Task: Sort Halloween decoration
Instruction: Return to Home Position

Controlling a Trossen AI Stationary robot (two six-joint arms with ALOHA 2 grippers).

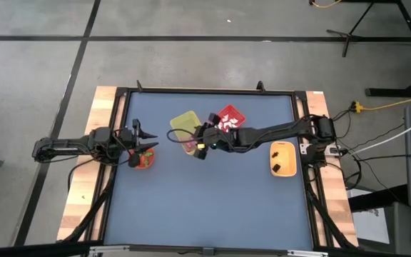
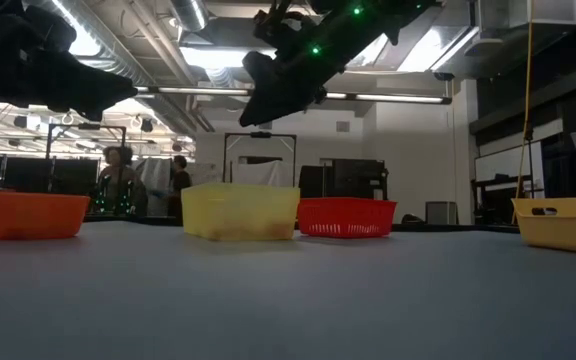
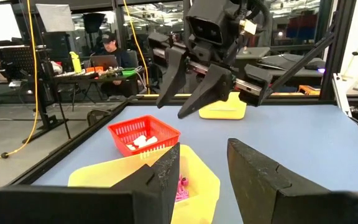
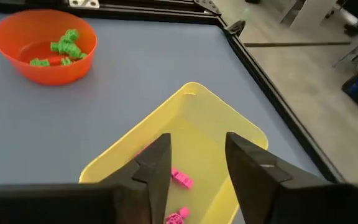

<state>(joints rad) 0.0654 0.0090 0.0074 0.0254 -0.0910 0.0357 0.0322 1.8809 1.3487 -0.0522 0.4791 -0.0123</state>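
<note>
Hovering over the near edge of the yellow bin (image 4: pixel 213 121), the right gripper (image 4: pixel 197 144) holds its two fingers well apart with nothing between them. Its arm reaches in from the right side of the blue table (image 1: pixel 212 203) toward the middle. Pink skeleton trinkets (image 4: pixel 180 179) lie on the floor of the yellow bin, directly below the spread fingers. Just right of that bin and a little farther back stands the red bin (image 3: pixel 122 132), with white trinkets (image 3: pixel 143 142) inside. On the left of the table sits the orange bowl (image 4: pixel 42 73), holding green trinkets (image 4: pixel 64 45). The left gripper (image 3: pixel 204 150) hangs above this bowl, its fingers also parted and empty. Near the right edge, the tray (image 1: pixel 282 148) carries a few black trinkets (image 1: pixel 278 168).
</note>
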